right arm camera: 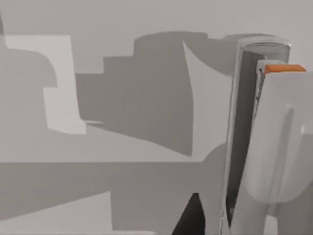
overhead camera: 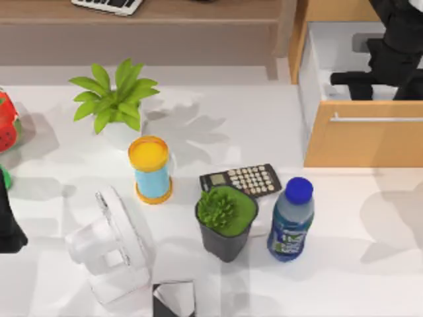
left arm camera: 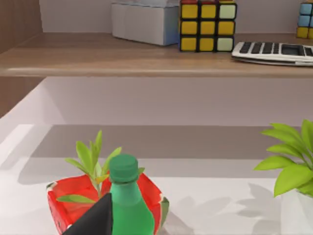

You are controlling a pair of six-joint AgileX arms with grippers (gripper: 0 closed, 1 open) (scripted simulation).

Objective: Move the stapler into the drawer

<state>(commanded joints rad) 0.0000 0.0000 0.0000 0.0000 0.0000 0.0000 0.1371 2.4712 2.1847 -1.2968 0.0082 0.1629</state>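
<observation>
The drawer (overhead camera: 362, 142) stands pulled open at the table's back right. It has a light wooden front, a thin silver bar handle (overhead camera: 377, 119) and a white inside. The grey stapler (overhead camera: 361, 43) lies inside it. In the right wrist view the stapler (right arm camera: 264, 137) looks long and pale, with an orange piece at its far end, against the white drawer floor. My right gripper (overhead camera: 350, 78) hangs over the drawer's inside, open. One dark finger (right arm camera: 191, 218) shows just beside the stapler, with a gap between them. My left gripper (overhead camera: 6, 228) is parked at the table's left edge.
On the table are a white fan (overhead camera: 112, 244), a yellow-topped blue can (overhead camera: 151, 170), a calculator (overhead camera: 241, 179), a black-potted plant (overhead camera: 226, 221), a blue-capped bottle (overhead camera: 291, 221) and a white-potted plant (overhead camera: 115, 102). A darker brown shelf (overhead camera: 132, 33) runs along the back. A green bottle (left arm camera: 124, 200) stands by the left arm.
</observation>
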